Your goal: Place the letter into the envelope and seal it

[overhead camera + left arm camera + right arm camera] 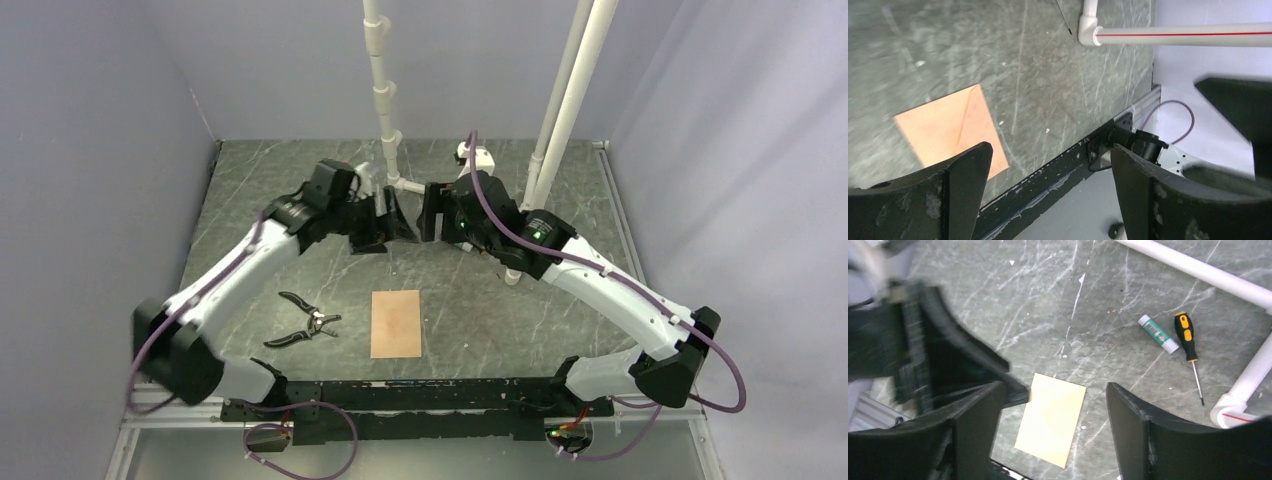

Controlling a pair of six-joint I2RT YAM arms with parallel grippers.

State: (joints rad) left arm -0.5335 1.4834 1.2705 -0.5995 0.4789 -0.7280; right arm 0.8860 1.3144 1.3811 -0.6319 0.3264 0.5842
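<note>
A dark green marbled table (520, 300) is seen from above, walled in pale grey. White pipes (570, 90) rise from its far side, at 12 o'clock. The left arm (235, 275) and the right arm (600, 290) are both reached inward from the near corners, so that their wrists are brought almost together above the table's middle, at 12 o'clock from the envelope.

The left gripper (1050, 152) is spread fully wide and nothing is held between its fingers. The right gripper (1055, 387) is likewise parted widely and is empty. The two are held just apart, facing each other, above the table.

The envelope (397, 323) is laid flat on the table near its front edge, at 6 o'clock from both grippers and touched by neither. A diagonal seam is shown on it in the left wrist view; the flap looks to be folded shut, though blur makes this unsure. Whether the letter lies inside cannot be told.

Pliers (305, 322), with black handles spread, are laid near the envelope at its 9 o'clock. In the right wrist view a screwdriver (1187, 337) with a yellow and black handle is seen at 2 o'clock from the envelope, well apart from it, and a glue stick (1158, 333) is laid just beside that handle, at its 9 o'clock.
</note>
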